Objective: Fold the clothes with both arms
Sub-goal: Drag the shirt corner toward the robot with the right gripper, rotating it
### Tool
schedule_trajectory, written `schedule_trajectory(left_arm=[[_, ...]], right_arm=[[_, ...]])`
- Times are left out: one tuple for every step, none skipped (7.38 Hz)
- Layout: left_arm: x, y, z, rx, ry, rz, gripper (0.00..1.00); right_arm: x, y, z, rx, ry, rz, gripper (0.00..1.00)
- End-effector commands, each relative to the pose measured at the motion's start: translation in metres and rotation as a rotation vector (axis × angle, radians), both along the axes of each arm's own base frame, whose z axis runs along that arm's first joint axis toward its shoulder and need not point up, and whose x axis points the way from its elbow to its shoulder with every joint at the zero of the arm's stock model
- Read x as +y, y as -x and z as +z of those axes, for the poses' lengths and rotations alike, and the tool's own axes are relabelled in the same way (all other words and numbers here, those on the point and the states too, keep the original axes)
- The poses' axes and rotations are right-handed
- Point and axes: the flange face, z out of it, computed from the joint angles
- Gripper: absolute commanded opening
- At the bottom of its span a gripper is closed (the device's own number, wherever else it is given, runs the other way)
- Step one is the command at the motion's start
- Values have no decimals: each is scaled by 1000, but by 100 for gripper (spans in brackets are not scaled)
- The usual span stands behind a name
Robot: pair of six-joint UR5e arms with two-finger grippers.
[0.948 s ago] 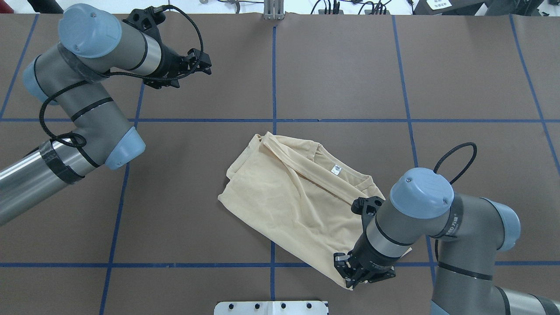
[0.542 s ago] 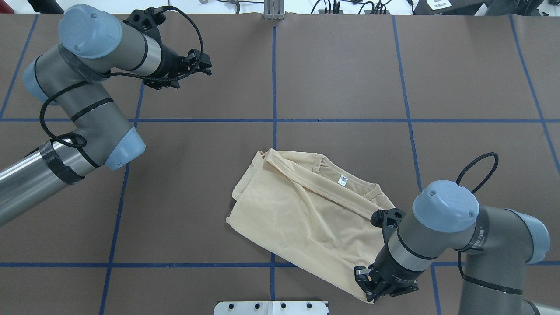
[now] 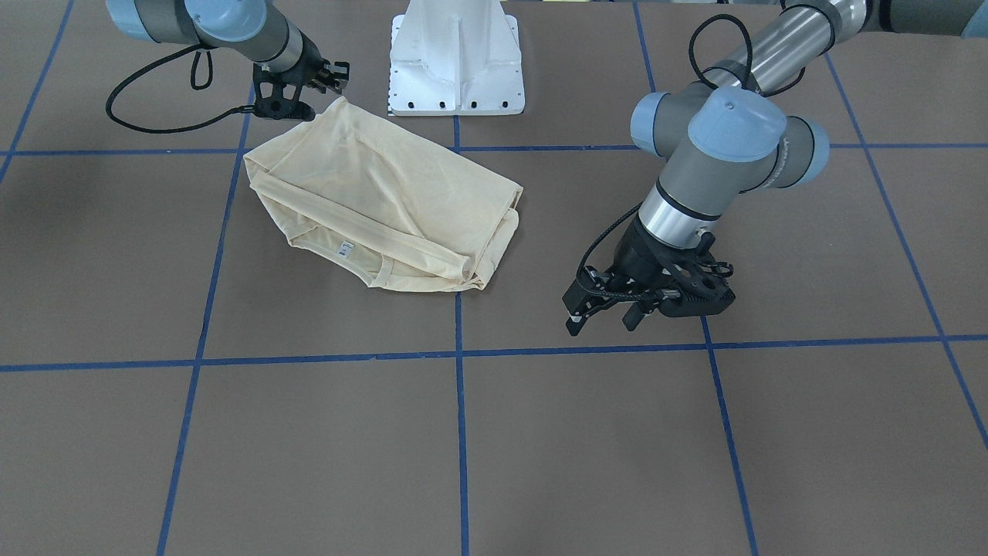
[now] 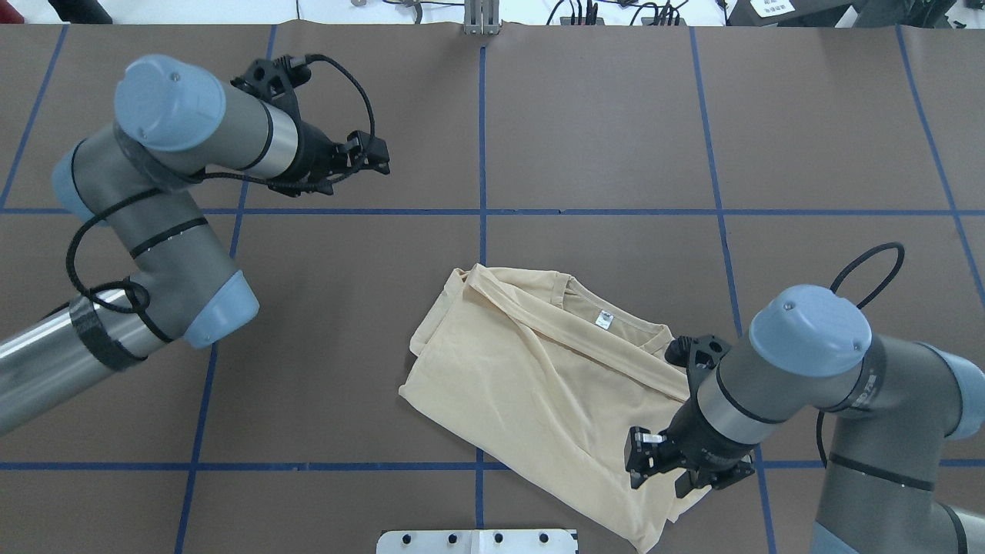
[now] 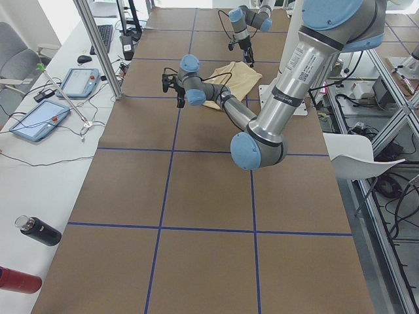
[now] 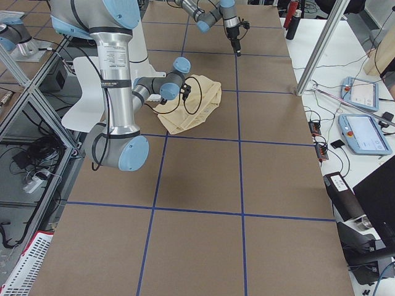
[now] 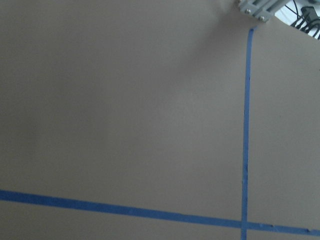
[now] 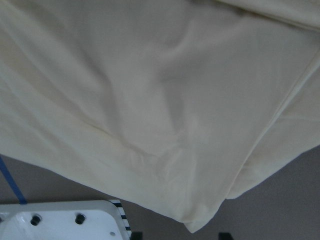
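The pale cream-yellow shirt point(image 4: 531, 377) lies folded and rumpled on the brown table point(image 4: 616, 138), with its plain side up, the white neck label point(image 4: 605, 318) showing and the print hidden. It also shows in the front view point(image 3: 386, 193). My right gripper point(image 4: 656, 467) hovers open over the shirt's near right corner and holds nothing. In the right wrist view the cloth point(image 8: 160, 100) fills the frame, with the two fingertips point(image 8: 222, 235) apart at the bottom edge. My left gripper point(image 4: 377, 154) is open and empty over bare table, far from the shirt, as the front view point(image 3: 606, 318) also shows.
The white pedestal base point(image 4: 477, 541) sits at the table's near edge, just by the shirt's lowest corner. Blue tape lines point(image 4: 482, 115) grid the table. Tablets and bottles lie on a side bench point(image 5: 52, 111) beyond the far edge.
The right gripper dragged the shirt corner right and toward the base, then let go and rose off it. The left gripper shifted slightly toward the table's middle.
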Motion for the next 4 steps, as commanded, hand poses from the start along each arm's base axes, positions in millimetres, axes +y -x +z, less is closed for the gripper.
schedule_trajectory(left_arm=[[80, -38, 0, 32, 12, 118, 99], [108, -63, -2, 58, 89, 141, 99], [133, -83, -1, 66, 146, 159, 99], [159, -104, -2, 69, 192, 145, 99]], right_arm=[[-61, -29, -28, -50, -34, 138, 100], [-89, -37, -39, -61, -49, 197, 100], [-108, -43, -50, -68, -82, 257, 100], [-124, -44, -64, -74, -118, 311, 100]])
